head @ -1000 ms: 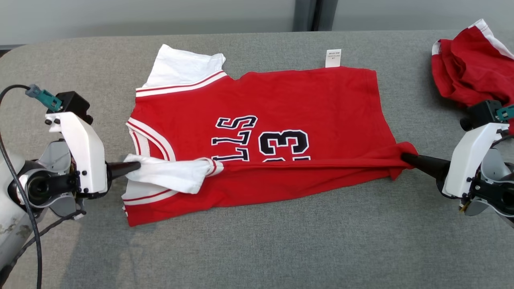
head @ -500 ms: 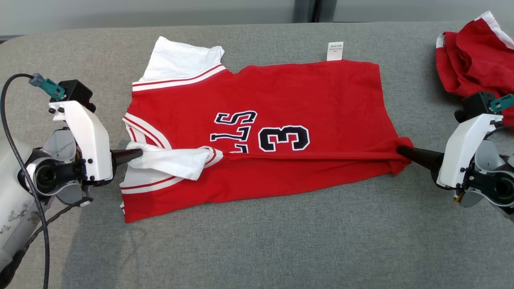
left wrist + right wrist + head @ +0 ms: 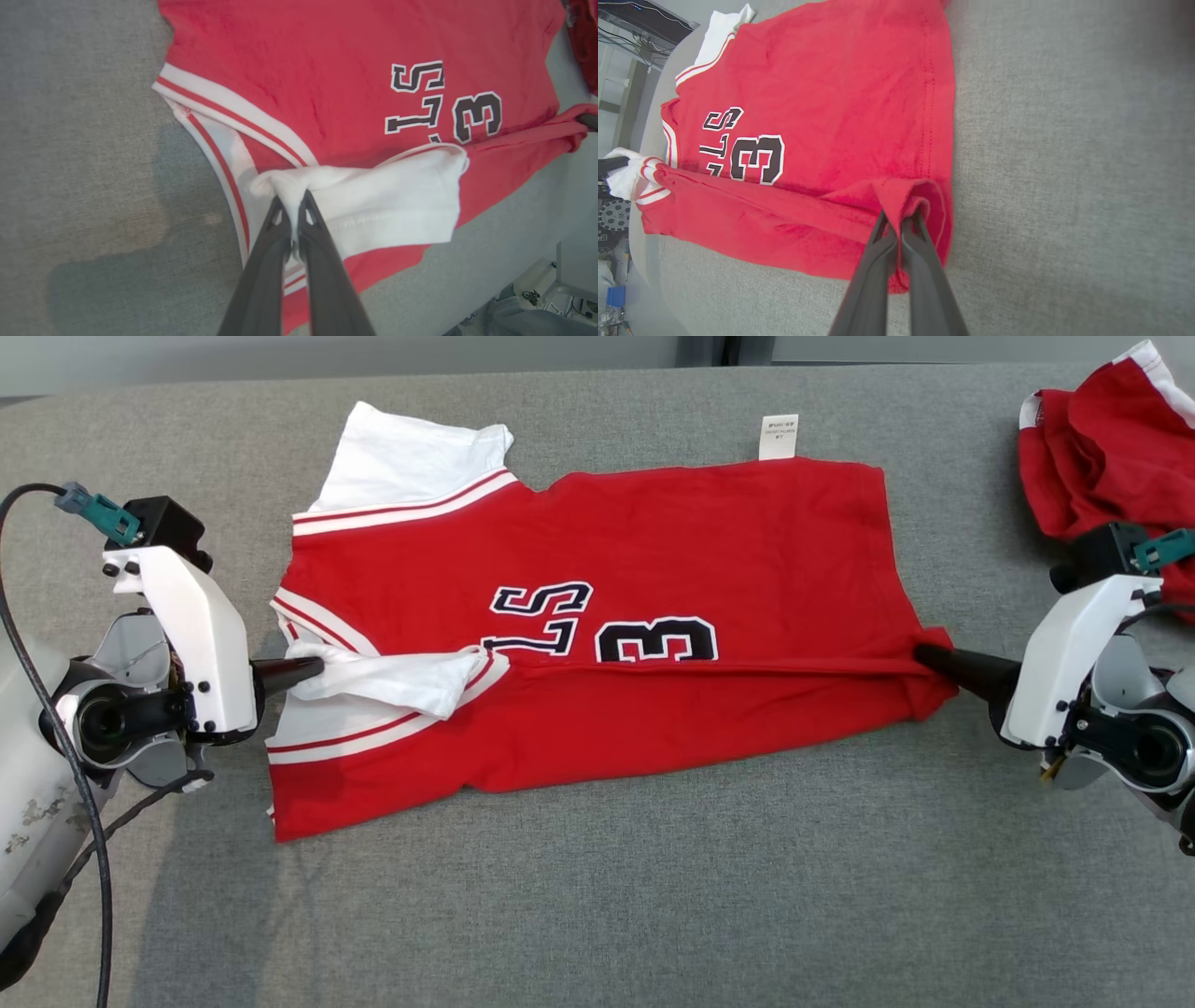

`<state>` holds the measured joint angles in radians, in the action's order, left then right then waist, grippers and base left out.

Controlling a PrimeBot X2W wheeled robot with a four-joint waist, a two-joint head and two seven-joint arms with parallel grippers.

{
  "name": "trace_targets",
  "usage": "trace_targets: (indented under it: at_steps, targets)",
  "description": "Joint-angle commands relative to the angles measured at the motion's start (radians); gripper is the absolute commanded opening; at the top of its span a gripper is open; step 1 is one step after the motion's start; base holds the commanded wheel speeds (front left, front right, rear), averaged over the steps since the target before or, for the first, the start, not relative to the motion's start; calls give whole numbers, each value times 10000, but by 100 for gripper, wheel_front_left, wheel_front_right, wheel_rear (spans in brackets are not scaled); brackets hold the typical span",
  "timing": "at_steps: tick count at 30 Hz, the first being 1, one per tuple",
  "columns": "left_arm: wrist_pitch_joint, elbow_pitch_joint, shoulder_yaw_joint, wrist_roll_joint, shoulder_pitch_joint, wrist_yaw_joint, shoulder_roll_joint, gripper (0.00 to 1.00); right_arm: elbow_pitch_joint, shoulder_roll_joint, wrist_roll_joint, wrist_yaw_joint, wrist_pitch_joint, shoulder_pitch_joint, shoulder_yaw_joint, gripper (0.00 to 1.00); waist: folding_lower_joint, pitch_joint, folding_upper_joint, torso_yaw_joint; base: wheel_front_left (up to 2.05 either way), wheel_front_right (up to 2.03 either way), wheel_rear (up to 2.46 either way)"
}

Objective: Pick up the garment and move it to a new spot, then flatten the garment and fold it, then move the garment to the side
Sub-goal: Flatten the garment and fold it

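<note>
The garment (image 3: 653, 551) is a red jersey with white sleeves and dark lettering, lying flat on the grey table with its near edge lifted and folded over. My left gripper (image 3: 308, 670) is shut on the white sleeve (image 3: 387, 200) at the jersey's left end, the cloth pinched between both fingertips. My right gripper (image 3: 924, 655) is shut on the red hem corner (image 3: 901, 196) at the right end. The fold line runs taut between the two grippers, covering the lower part of the lettering (image 3: 607, 625).
A second crumpled red garment (image 3: 1102, 457) lies at the table's far right, just behind my right wrist. A white label (image 3: 778, 436) sticks out at the jersey's far edge. Bare grey table surface (image 3: 607, 896) spreads in front of the jersey.
Both grippers have carried the pinched near edge farther over the jersey, away from me. The fold covers more of the lettering. The camera has shifted a little.
</note>
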<state>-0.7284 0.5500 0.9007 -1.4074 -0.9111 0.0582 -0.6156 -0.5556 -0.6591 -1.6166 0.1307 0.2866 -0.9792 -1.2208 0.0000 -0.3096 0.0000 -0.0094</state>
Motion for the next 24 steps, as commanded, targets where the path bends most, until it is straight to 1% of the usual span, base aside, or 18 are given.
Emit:
trace_targets:
  at_steps: [1, 10, 11, 12, 13, 14, 15, 16, 24]
  targets:
    - [24, 89, -17, 88, -126, 33, -9, 0, 39, 30, 65, 4, -109, -143, 52, 0, 0, -29, 0, -5, 0, 0, 0]
    - [-77, 423, 49, 119, -291, 165, 183, 0, -171, 167, 227, 4, -270, -291, 139, 0, 0, -90, 0, 70, 0, 0, 0]
    - [-69, 453, 49, 115, -297, 182, 197, 0, -219, 179, 221, 4, -274, -288, 145, 8, 0, -82, 0, 76, 0, 0, 0]
    - [-53, 486, 48, 114, -302, 203, 209, 0, -279, 195, 209, 4, -278, -278, 156, 24, 0, -71, 0, 79, 0, 0, 0]
    - [-27, 512, 48, 116, -308, 216, 230, 0, -319, 217, 199, 4, -282, -267, 164, 49, 0, -63, 0, 82, 0, 0, 0]
    - [13, 529, 33, 125, -312, 235, 254, 33, -347, 246, 195, 4, -292, -255, 167, 100, 0, -54, 0, 82, 0, 0, 0]
    - [71, 551, 14, 124, -302, 259, 277, 73, -384, 271, 197, 4, -314, -239, 172, 100, 0, -38, 0, 82, 0, 0, 0]
    - [95, 572, 6, 126, -289, 289, 291, 100, -424, 290, 195, 4, -329, -218, 182, 100, 0, -21, 0, 79, 0, 0, 0]
    - [295, 674, -38, 147, -219, 393, 313, 100, -534, 366, 111, 4, -566, 13, 313, 100, 0, 214, 0, 50, 0, 0, 0]
